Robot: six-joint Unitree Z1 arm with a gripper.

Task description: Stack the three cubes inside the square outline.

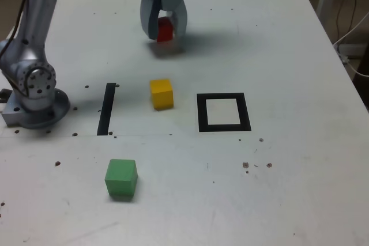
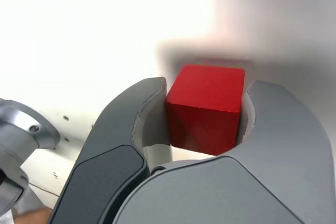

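Two fingers (image 2: pixel 157 103) of the gripper (image 1: pixel 164 31) clamped around the red cube (image 2: pixel 207 106).

arm reaching far, hand (image 1: pixel 164 31) pointing down, jaws narrowed

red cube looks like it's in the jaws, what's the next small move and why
Probably a short straight lift. The gripper has the red cube between its jaws, both pressing its sides in the wrist view, while the square outline is empty and off to the exterior view's right, nearer the camera. Raising it first should let it clear the yellow cube.
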